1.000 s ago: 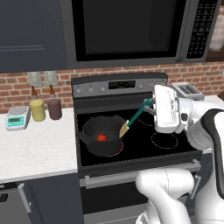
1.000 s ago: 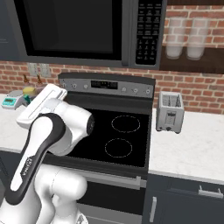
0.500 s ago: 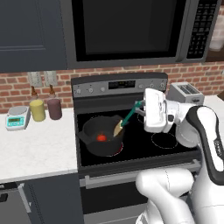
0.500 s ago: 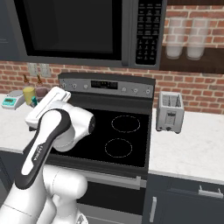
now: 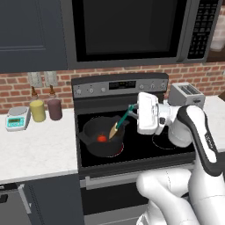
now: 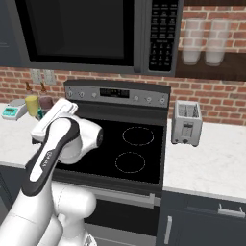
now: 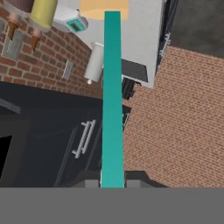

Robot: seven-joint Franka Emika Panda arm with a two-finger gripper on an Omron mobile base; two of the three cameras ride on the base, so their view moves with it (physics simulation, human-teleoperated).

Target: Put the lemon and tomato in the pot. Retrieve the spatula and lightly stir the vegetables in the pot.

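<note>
Spatula (image 5: 121,122) first, from the left base view: I see its teal handle slanting down from the gripper (image 5: 132,108) to the tan blade, which hangs over the pot (image 5: 102,135), above the tomato (image 5: 101,139) lying inside on the pot's floor. I cannot tell whether the blade touches the tomato. The pot sits on the stove's (image 5: 132,149) front left burner. I judge the spatula light and stiff, easy to swing; held at the far end of the handle, its blade will sweep wide for a small wrist turn, so stirring wants gentle motion. The tomato looks smooth and round, likely to roll away from a push. I make out no lemon.

From the right base view, my arm hides the pot and the tool. A toaster (image 6: 186,123) stands on the counter right of the stove. The stove panel and microwave keypad carry marks too small to read.

In the hand view, the spatula (image 7: 112,96) handle runs straight up from between the fingertips, which are clamped on its end, to the tan blade at the top. No legible writing or brand here.
</note>
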